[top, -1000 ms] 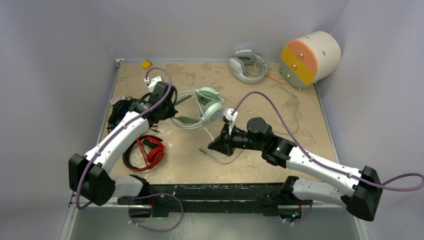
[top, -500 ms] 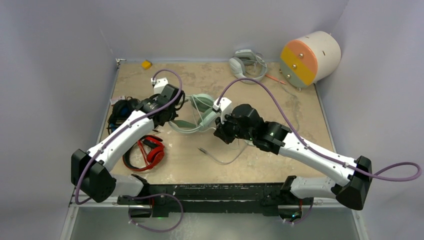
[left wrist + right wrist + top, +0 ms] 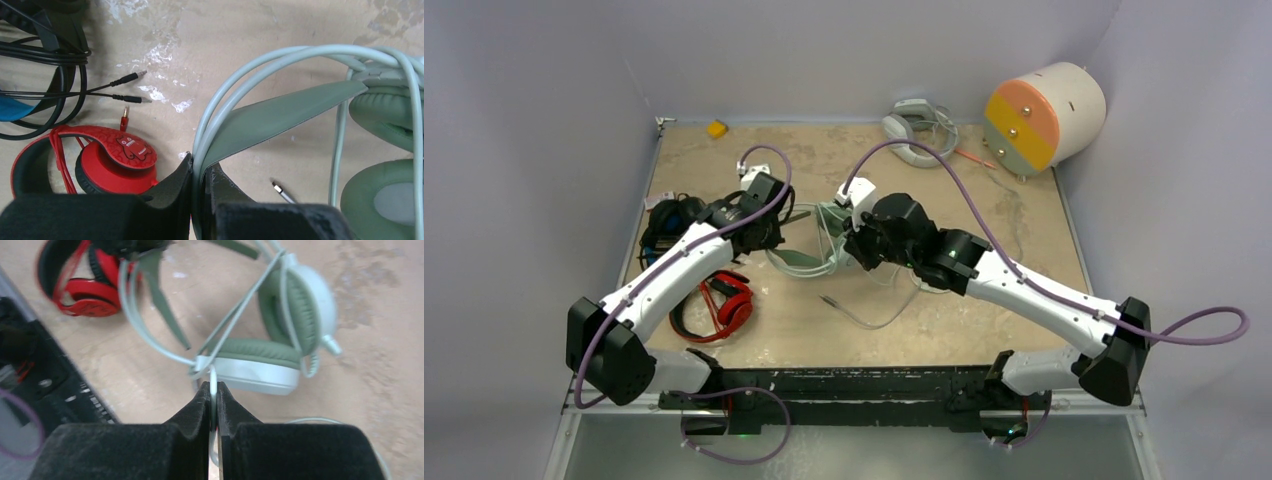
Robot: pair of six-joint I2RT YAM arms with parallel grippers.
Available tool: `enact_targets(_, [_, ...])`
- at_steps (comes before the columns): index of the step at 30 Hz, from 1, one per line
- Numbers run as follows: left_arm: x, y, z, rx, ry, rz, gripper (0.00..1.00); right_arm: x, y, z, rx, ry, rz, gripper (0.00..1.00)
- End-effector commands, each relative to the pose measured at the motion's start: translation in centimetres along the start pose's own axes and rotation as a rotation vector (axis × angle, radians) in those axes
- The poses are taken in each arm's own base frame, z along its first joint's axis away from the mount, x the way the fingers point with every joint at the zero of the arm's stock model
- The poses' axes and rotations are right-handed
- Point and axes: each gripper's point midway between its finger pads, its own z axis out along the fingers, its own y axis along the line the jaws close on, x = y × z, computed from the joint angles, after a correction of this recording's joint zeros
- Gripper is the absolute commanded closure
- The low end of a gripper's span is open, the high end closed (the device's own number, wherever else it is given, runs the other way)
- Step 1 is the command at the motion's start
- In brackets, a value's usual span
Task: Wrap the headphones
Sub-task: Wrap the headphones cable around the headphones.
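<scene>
The pale mint-green headphones (image 3: 807, 263) are held up over mid-table. My left gripper (image 3: 200, 165) is shut on their headband (image 3: 280, 112), holding it on edge; it shows in the top view as left gripper (image 3: 776, 222). My right gripper (image 3: 212, 387) is shut on their thin pale cable (image 3: 213, 376), just in front of the ear cups (image 3: 280, 347). From above, the right gripper (image 3: 856, 245) covers the cups. Slack cable (image 3: 879, 318) loops on the table, ending in a plug (image 3: 827, 299). The red-and-black headphones (image 3: 724, 303) and the black-and-blue headphones (image 3: 664, 220) lie at the left.
A grey-white headset (image 3: 917, 130) sits at the back edge beside a cream, orange and green drum (image 3: 1044, 115). A small yellow block (image 3: 715, 128) is in the back left corner. Black jack plugs (image 3: 131, 87) lie near the red headset. Walls close three sides.
My right gripper has moved toward the back from the table's middle to the mint headset, drawing the cable with it. My left gripper has shifted slightly toward the front with the headband.
</scene>
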Motion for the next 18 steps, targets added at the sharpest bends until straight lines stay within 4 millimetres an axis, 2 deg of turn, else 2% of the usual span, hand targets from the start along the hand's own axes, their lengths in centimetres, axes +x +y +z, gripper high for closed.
enact_targets(1, [-0.7, -1.2, -1.1, 0.070, 0.009, 0.027, 1.00, -2.9, -4.6, -0.8, 0.238, -0.061, -0.168, 0.94])
enact_targets(6, [0.8, -2.0, -1.4, 0.132, 0.073, 0.051, 1.00, -5.1, -6.8, -0.4, 0.363, -0.141, -0.265, 0.93])
enact_targets(11, [1.8, -4.0, -2.4, 0.273, 0.120, 0.108, 1.00, -6.2, -6.2, 0.4, 0.326, -0.257, -0.329, 0.87])
enact_targets(18, [2.4, -3.8, -2.7, 0.280, 0.137, 0.155, 1.00, -5.9, -6.1, 0.8, 0.320, -0.266, -0.340, 0.83])
